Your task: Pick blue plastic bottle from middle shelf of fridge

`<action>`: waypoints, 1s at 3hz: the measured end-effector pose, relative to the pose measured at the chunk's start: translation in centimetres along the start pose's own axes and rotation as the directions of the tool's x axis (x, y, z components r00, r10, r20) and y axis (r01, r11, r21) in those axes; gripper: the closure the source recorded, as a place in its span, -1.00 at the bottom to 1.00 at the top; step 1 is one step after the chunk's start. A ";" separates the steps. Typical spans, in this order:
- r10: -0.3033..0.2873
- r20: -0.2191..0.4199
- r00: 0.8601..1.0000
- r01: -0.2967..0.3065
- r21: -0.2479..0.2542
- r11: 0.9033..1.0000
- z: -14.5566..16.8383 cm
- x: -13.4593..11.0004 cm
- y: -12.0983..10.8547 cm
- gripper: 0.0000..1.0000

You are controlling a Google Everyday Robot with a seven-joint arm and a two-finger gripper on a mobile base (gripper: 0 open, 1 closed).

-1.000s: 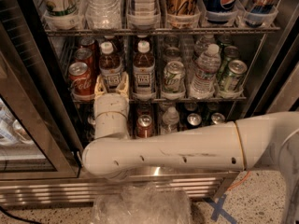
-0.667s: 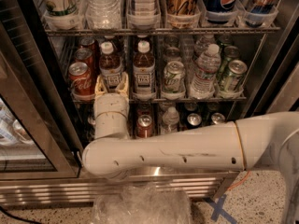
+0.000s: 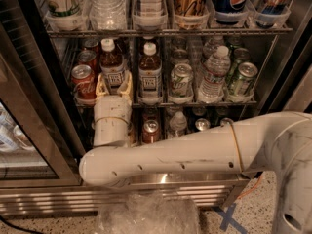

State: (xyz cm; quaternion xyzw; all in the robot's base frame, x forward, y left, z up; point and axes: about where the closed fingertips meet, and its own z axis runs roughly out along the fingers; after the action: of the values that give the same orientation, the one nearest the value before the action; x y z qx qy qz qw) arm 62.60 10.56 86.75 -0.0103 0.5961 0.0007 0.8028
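Note:
The fridge (image 3: 29, 130) stands open in front of me. On its middle shelf (image 3: 195, 103), the blue plastic bottle (image 3: 112, 62) stands upright in the second lane from the left; it holds brown liquid and has a white cap and a dark blue-and-white label. My gripper (image 3: 113, 84) reaches into that lane from below, with its pale fingers (image 3: 101, 86) pressed against both sides of the bottle's lower half. The bottle's base is hidden behind the wrist.
A red cola can (image 3: 82, 79) stands just left of the gripper, and a second brown bottle (image 3: 150, 74) just right. Green cans (image 3: 181, 79) and a clear ribbed water bottle (image 3: 213, 72) stand further right. The upper shelf (image 3: 165, 32) carries large bottles. My white arm (image 3: 185, 152) crosses the lower shelf.

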 end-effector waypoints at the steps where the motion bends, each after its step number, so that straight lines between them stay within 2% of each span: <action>1: 0.001 0.038 0.999 -0.002 0.021 1.000 -0.2 -0.8 -0.2 1.00; 2: 0.020 0.082 0.996 -0.023 0.026 0.999 -1.8 -2.5 0.5 1.00; 3: 0.051 0.090 0.995 -0.052 0.012 0.999 -3.4 -3.4 0.8 1.00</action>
State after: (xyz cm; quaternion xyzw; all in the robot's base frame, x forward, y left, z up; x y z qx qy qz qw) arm 58.36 11.37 89.06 0.0106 0.5595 0.0176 0.8285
